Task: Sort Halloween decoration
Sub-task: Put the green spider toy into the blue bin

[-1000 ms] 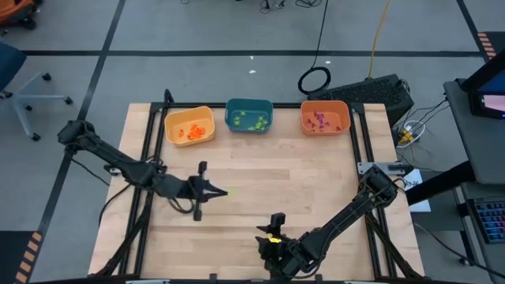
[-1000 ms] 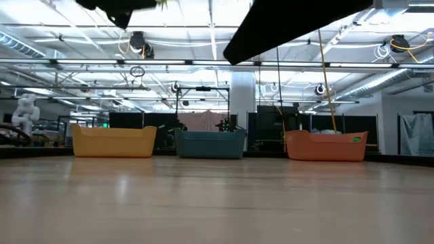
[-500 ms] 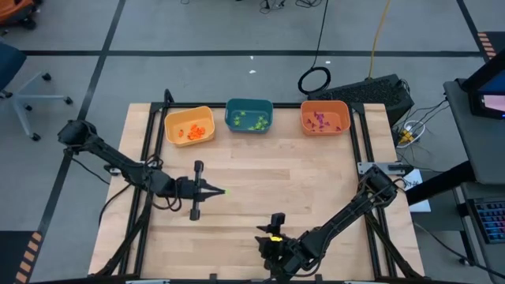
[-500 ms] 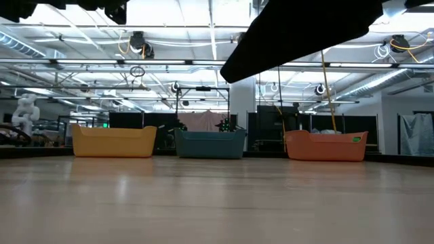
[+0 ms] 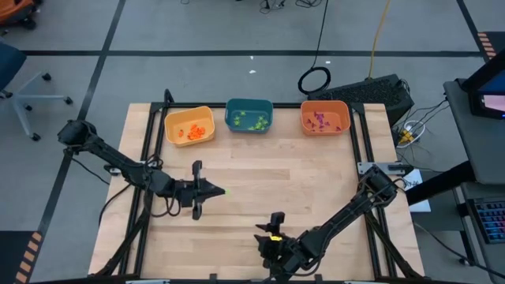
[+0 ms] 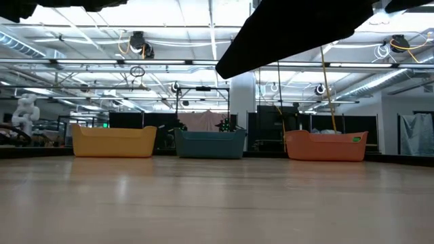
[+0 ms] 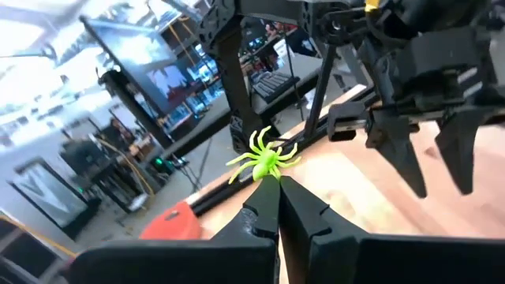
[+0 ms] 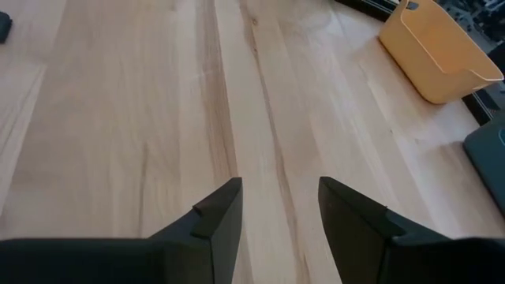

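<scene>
Left gripper (image 5: 221,190) pinched shut on a light-green spider (image 7: 262,160), held up over the table (image 5: 268,185) left of centre, spider sticking out past the fingertips by a leg or the body edge, exactly which hard to tell; right gripper (image 5: 275,222) parked at the near edge, fingers apart, nothing between them; rest of the decoration sorted in three bins along the far edge: orange pieces (image 5: 192,132) in the yellow bin (image 5: 175,119), green pieces (image 5: 252,121) in the teal bin (image 5: 237,105), purple pieces (image 5: 320,120) in the orange bin (image 5: 335,106); likely step: carry to teal bin, far and slightly right of the left gripper; best kept high enough to pass over the near wall of the bin, centred over the green pile before opening, grip kept tight since hold looks thin; bins sit close side by side, so drift left or right risks wrong bin; wood between gripper and bins bare, path open; right arm near and low, well apart from that path.
</scene>
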### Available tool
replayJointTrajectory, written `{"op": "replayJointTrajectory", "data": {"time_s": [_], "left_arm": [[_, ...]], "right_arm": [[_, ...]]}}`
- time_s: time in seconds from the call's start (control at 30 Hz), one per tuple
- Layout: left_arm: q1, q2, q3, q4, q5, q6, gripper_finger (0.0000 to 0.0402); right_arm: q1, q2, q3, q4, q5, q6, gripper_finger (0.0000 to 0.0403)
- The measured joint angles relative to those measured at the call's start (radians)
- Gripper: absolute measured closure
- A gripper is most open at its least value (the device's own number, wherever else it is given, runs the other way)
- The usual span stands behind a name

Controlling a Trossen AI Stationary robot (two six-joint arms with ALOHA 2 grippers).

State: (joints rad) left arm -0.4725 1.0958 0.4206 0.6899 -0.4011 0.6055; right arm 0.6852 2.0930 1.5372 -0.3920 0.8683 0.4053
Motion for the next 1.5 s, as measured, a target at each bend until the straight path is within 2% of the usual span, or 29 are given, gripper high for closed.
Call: {"op": "replayJointTrajectory", "data": {"time_s": [0.33, 0.77, 0.83, 0.9, 1.0, 1.13, 1.2, 1.33, 1.5], "left_arm": [[0.002, 0.000, 0.000, 0.001, 0.004, 0.090, 0.0402], [0.020, 0.000, 0.000, 0.001, 0.004, 0.083, 0.0401], [0.034, 0.000, 0.000, 0.010, -0.016, 0.081, 0.0401], [0.053, 0.000, 0.012, 0.009, -0.080, 0.049, 0.0402], [0.103, 0.000, 0.036, 0.009, -0.153, -0.001, 0.0401], [0.207, 0.000, 0.076, -0.027, -0.153, -0.040, 0.0401], [0.269, 0.000, 0.116, -0.113, -0.148, -0.075, 0.0401], [0.417, 0.000, 0.208, -0.324, -0.041, -0.196, 0.0402], [0.591, 0.024, 0.283, -0.438, 0.094, -0.284, 0.0402]], "right_arm": [[-0.012, 0.000, 0.000, 0.000, 0.001, -0.006, 0.0248], [-0.011, 0.000, 0.000, 0.000, -0.001, -0.006, 0.0248], [-0.011, 0.000, 0.000, 0.000, -0.001, -0.006, 0.0248], [-0.011, 0.000, 0.000, 0.000, -0.001, -0.006, 0.0248], [-0.011, 0.000, 0.000, 0.000, -0.001, -0.006, 0.0248], [-0.012, 0.000, 0.000, 0.000, 0.000, -0.011, 0.0248], [-0.012, 0.000, 0.000, 0.001, 0.000, -0.021, 0.0248], [-0.012, 0.000, 0.000, -0.002, -0.001, -0.031, 0.0248], [-0.011, 0.000, 0.000, -0.005, -0.001, -0.064, 0.0248]]}}
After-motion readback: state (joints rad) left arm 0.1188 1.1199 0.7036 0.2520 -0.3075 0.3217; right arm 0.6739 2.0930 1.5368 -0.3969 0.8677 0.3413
